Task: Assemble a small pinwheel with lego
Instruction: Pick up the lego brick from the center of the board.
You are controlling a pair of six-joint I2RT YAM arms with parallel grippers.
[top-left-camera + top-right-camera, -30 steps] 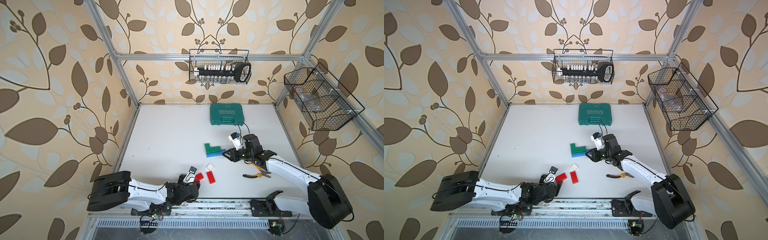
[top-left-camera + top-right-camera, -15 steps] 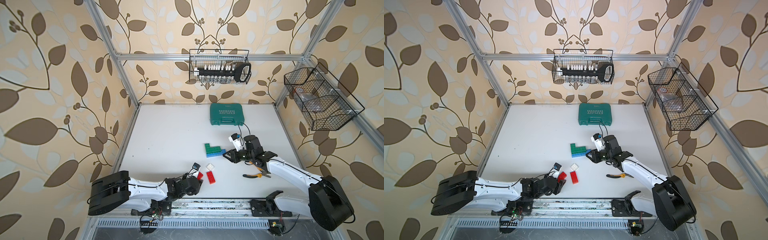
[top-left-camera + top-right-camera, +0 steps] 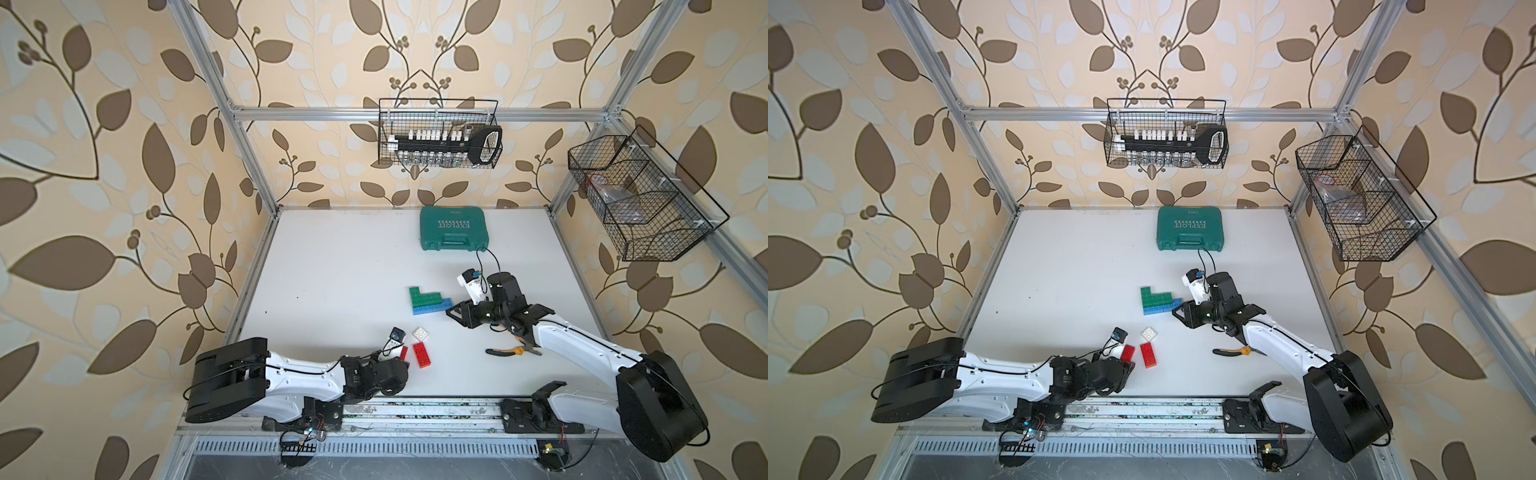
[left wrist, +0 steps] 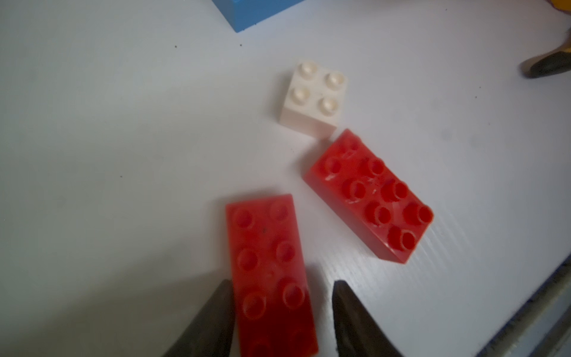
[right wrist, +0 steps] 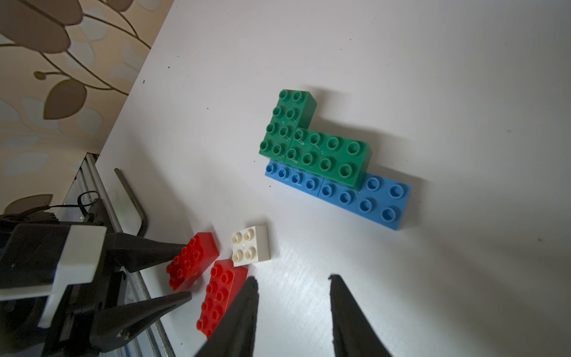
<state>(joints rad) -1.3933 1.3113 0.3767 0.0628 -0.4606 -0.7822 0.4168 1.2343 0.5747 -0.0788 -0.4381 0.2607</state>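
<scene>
My left pincer (image 4: 281, 282) is open around one red brick (image 4: 265, 262) on the surface (image 4: 123, 123). One finger touches its long side and the other has a small gap. My right pincer (image 5: 292, 278) is open and empty, near the joined green and blue bricks (image 5: 318, 154).

The brick looks light, hard and smooth, so I think it could slip. Squeezing its two long flat sides seems best. The white brick (image 4: 312, 99) lies near.

The back basket (image 3: 436, 102) holds a black rack (image 3: 440, 143). The side basket (image 3: 660, 245) holds a clear bag (image 3: 615, 195).
</scene>
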